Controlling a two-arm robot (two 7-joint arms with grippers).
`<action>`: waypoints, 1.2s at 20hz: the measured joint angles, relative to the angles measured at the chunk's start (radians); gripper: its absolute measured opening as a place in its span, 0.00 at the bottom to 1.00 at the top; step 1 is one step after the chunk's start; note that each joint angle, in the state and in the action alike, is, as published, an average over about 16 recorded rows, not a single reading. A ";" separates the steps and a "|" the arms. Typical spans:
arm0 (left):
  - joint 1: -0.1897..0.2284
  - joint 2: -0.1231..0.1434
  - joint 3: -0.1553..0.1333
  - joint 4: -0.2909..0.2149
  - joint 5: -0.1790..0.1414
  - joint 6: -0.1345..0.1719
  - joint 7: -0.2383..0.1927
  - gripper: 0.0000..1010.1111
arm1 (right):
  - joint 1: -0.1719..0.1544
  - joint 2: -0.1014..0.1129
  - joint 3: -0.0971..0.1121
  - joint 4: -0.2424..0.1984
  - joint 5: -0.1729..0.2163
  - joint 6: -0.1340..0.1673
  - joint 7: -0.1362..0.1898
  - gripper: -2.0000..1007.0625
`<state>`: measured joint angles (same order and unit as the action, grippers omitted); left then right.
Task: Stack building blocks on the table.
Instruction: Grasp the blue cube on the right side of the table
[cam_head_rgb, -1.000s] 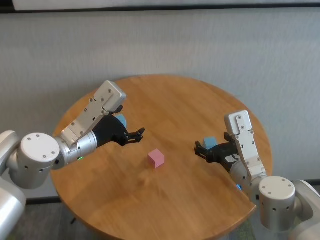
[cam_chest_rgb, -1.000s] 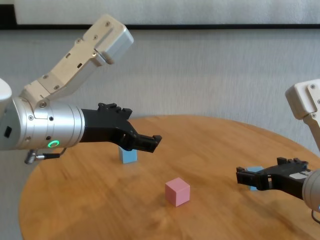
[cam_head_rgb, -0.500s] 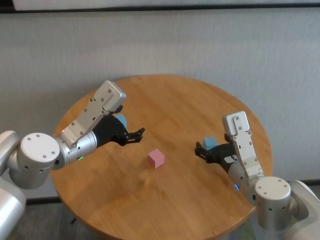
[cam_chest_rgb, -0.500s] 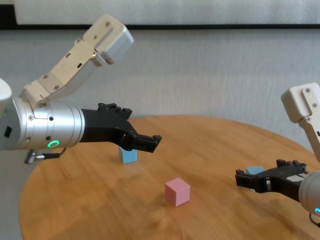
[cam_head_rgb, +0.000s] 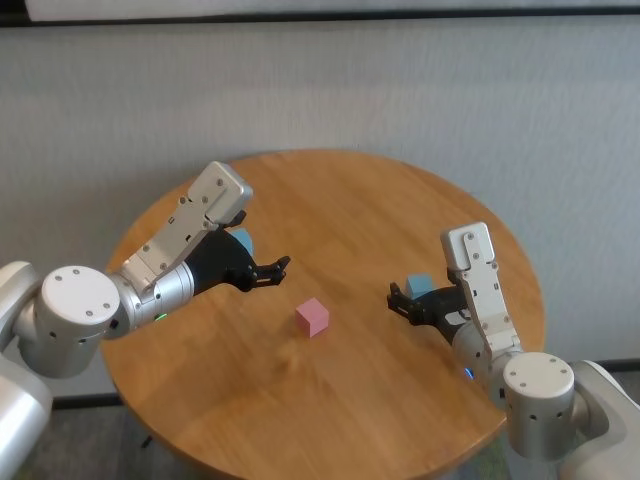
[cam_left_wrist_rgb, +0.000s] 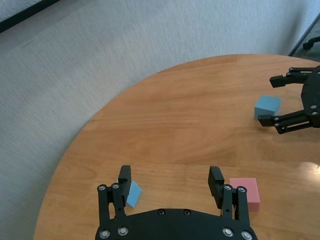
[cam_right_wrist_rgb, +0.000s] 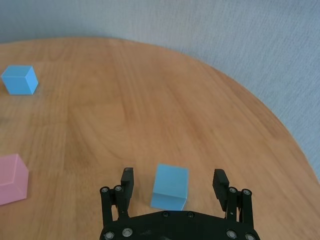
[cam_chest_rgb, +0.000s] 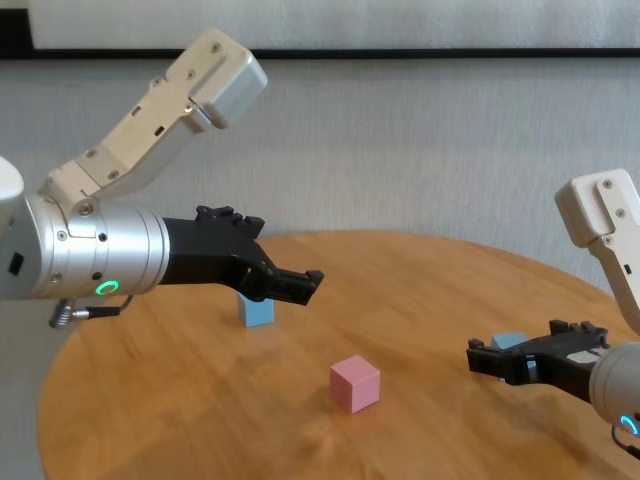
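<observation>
Three building blocks sit apart on the round wooden table (cam_head_rgb: 350, 200). The pink cube (cam_head_rgb: 312, 317) lies near the middle. One blue cube (cam_head_rgb: 243, 241) rests at the left, partly hidden behind my left arm. My left gripper (cam_head_rgb: 275, 270) hovers open above the table between that cube and the pink one, holding nothing. The other blue cube (cam_right_wrist_rgb: 170, 187) stands on the right between the open fingers of my right gripper (cam_right_wrist_rgb: 174, 174), with a gap on each side. In the chest view the right gripper (cam_chest_rgb: 485, 357) is low over the wood in front of that blue cube (cam_chest_rgb: 508, 342).
A grey textured wall runs close behind the table. The strip along the table's far edge (cam_chest_rgb: 400, 270) is bare wood. The round edge (cam_right_wrist_rgb: 280, 135) curves near the right blue cube.
My right arm has shifted slightly toward the table's middle, its fingers still around the right blue cube. The left arm and all cubes have stayed put.
</observation>
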<state>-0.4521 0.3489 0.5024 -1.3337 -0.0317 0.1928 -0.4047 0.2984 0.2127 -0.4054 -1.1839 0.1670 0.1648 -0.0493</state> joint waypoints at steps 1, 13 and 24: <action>0.000 0.000 0.000 0.000 0.000 0.000 0.000 0.99 | 0.001 -0.002 0.001 0.002 -0.002 0.000 0.000 0.99; 0.000 0.000 0.000 0.000 0.000 0.000 0.000 0.99 | 0.003 -0.015 0.018 0.018 -0.026 0.014 0.011 0.99; 0.000 0.000 0.000 0.000 0.000 0.000 0.000 0.99 | 0.000 -0.023 0.030 0.019 -0.046 0.030 0.017 0.97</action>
<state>-0.4521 0.3489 0.5025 -1.3336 -0.0317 0.1929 -0.4047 0.2987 0.1898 -0.3753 -1.1645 0.1211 0.1951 -0.0320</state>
